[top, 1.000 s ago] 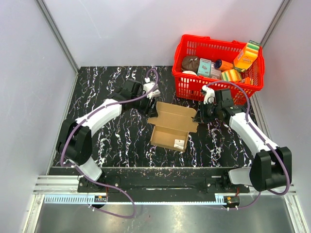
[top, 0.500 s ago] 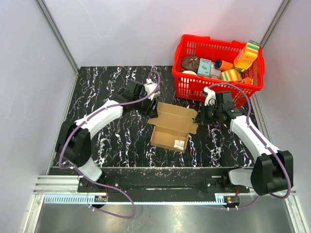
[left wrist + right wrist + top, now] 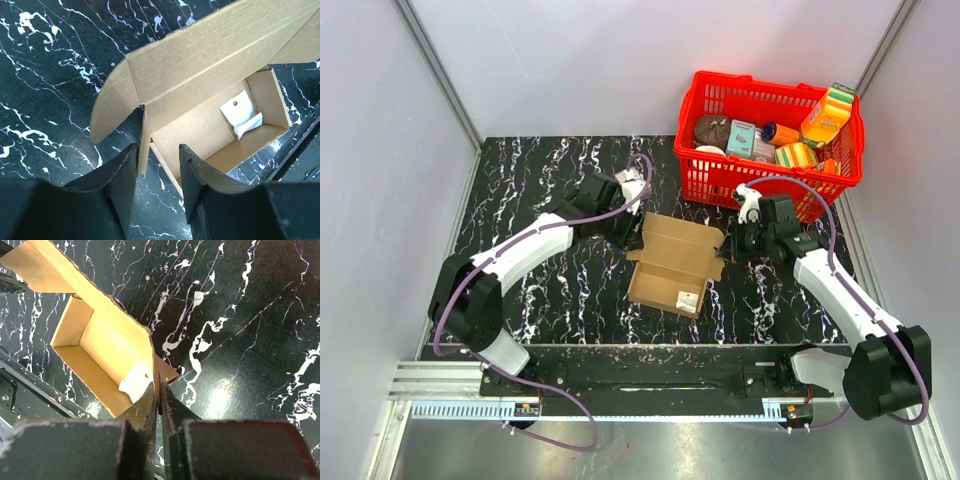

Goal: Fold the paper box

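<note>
half done, i judge: the paper box (image 3: 670,268) has its tray formed, lid not yet closed; right tool (image 3: 159,396) pinches one wall, left tool (image 3: 157,151) gapes astride another.

We find the paper box (image 3: 675,262) on the table (image 3: 540,170), the basket (image 3: 715,185) behind to its right, the left gripper (image 3: 157,155) straddling its left wall, the right gripper (image 3: 159,395) on its right flap.
</note>
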`<state>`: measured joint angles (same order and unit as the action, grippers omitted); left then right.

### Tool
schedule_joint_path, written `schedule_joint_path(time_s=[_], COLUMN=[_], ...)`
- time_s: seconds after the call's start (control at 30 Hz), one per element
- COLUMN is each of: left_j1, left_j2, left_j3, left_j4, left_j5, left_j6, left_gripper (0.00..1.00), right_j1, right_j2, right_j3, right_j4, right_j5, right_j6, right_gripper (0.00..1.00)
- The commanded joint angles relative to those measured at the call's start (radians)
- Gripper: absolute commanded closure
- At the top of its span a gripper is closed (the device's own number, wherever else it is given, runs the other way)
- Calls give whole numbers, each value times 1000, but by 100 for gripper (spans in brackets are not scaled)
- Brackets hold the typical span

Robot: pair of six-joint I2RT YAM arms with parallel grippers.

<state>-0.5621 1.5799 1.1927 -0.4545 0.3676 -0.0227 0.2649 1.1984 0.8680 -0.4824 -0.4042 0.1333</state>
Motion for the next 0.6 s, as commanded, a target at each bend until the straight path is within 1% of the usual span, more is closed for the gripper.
schedule_joint_path(time_s=[0.0,0.17,0.37,0.5,0.57], left_j1=[-16,-39,-61,-73,-87], left_j2=[-58,-86,-118,-130,-132], left_j3=[-16,-31,-47,-61,-70], left_j4=[13,8,-1,2,2], left_j5=[-39,-74,-113,-147,-160], left_j6=[-37,-71,-109,-135,-144], left_gripper=[59,64,66,74,76], right_j1=[34,82,126,155,169], right_j2=[-46,-71,-114,-149,-172], right_j3=[-9,-14,-43,-76,-86], right_j4=[41,48,87,122,145], right_j5=[67,128,202,264,284], right_j6=[26,63,120,164,189], right_gripper=[90,93,96,97,98])
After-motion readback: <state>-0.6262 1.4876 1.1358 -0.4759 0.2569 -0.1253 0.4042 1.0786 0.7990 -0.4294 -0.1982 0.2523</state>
